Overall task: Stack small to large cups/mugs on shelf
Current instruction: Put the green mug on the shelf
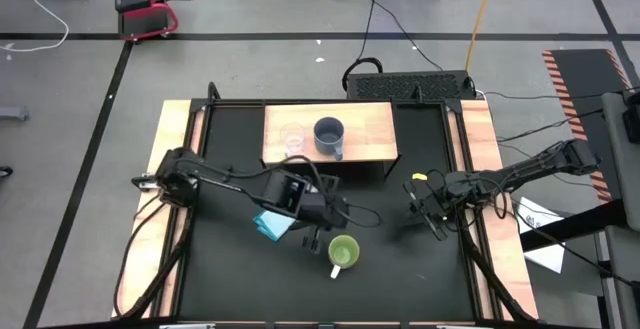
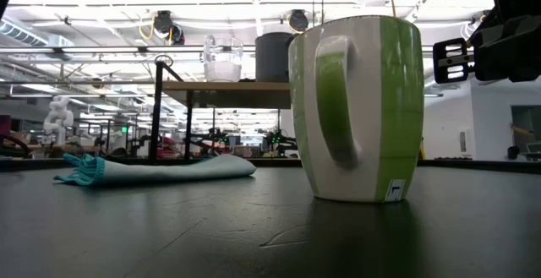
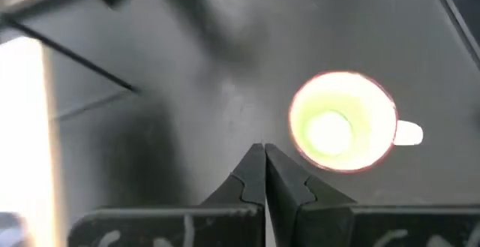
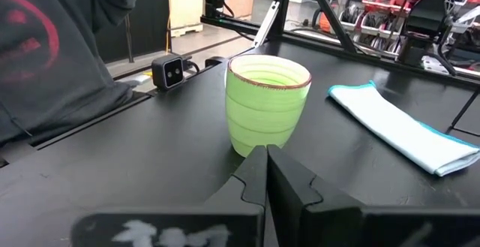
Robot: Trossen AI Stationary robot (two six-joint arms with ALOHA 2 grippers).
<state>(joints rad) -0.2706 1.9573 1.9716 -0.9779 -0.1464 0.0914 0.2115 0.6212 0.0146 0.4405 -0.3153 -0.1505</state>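
Note:
The lime-green mug stands upright on its base on the black table, white handle toward the near edge. On the light-wood shelf at the far side stand the clear glass cup and the grey-blue mug. My left gripper hovers shut above the table just left of the green mug, pointing steeply down, with nothing in it. My right gripper waits shut over the table's right part, aimed at the green mug, apart from it.
A folded light blue cloth lies flat on the table left of the green mug, under the left arm. Dark posts hold the shelf above the table. Bare black tabletop lies in front of the shelf.

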